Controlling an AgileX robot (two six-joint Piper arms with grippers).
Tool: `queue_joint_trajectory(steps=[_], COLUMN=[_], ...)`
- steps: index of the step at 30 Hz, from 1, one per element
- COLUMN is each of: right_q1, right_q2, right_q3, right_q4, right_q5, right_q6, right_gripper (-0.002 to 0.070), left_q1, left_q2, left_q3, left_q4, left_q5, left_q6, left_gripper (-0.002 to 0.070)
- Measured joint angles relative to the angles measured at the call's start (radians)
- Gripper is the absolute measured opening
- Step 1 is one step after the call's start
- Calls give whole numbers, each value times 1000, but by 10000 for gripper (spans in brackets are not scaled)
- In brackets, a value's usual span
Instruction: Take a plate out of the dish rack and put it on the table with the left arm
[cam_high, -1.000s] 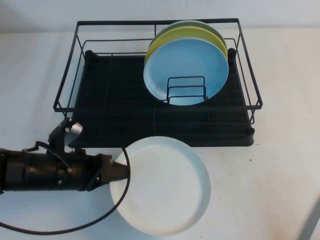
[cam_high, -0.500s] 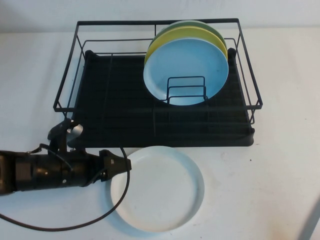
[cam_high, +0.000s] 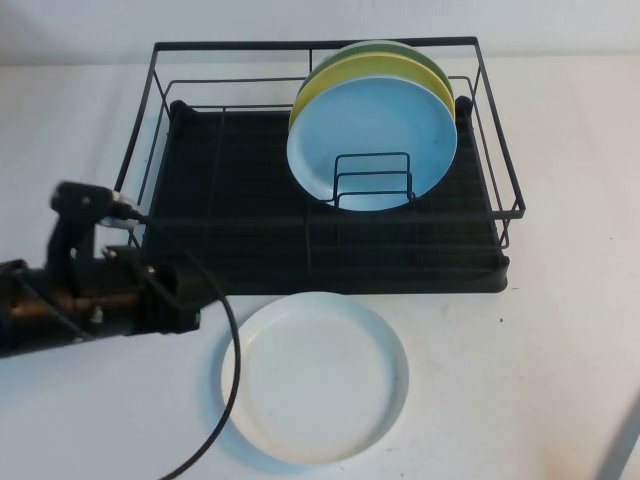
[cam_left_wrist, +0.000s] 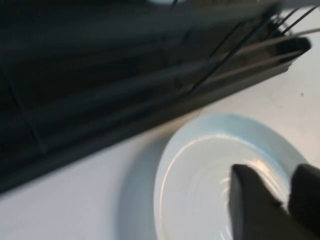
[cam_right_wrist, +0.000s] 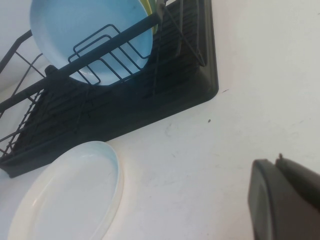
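Observation:
The white plate lies flat on the table, just in front of the dish rack. It also shows in the left wrist view and the right wrist view. My left gripper is left of the plate, clear of its rim. In the left wrist view the left gripper has its fingers apart with nothing between them, above the plate. My right gripper is shut and empty over bare table to the right of the rack.
A light blue plate, a yellow plate and a green plate stand upright in the rack's right half. The left arm's black cable loops past the white plate's left rim.
The plate went from tilted in my left gripper to flat on the table. The left gripper let go and drew back to the left, its wrist turning.

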Motion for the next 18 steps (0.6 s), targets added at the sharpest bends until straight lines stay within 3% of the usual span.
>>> queue_joint_trajectory(steps=[2,5,12,18], right_q1=[0,0,0,0], right_q2=[0,0,0,0], right_q3=[0,0,0,0], right_q4=[0,0,0,0], right_q5=[0,0,0,0], right_q6=[0,0,0,0], right_gripper=[-20,-20,-20,-20], left_q1=[0,0,0,0], left_q2=[-100,-267,-555,-665], left_q3=[0,0,0,2], left_q4=[67,175,428,489], left_q5=[-15,-29,2,141], left_q6=[-12,-70,-286,-343], left_gripper=[70,21,1,0])
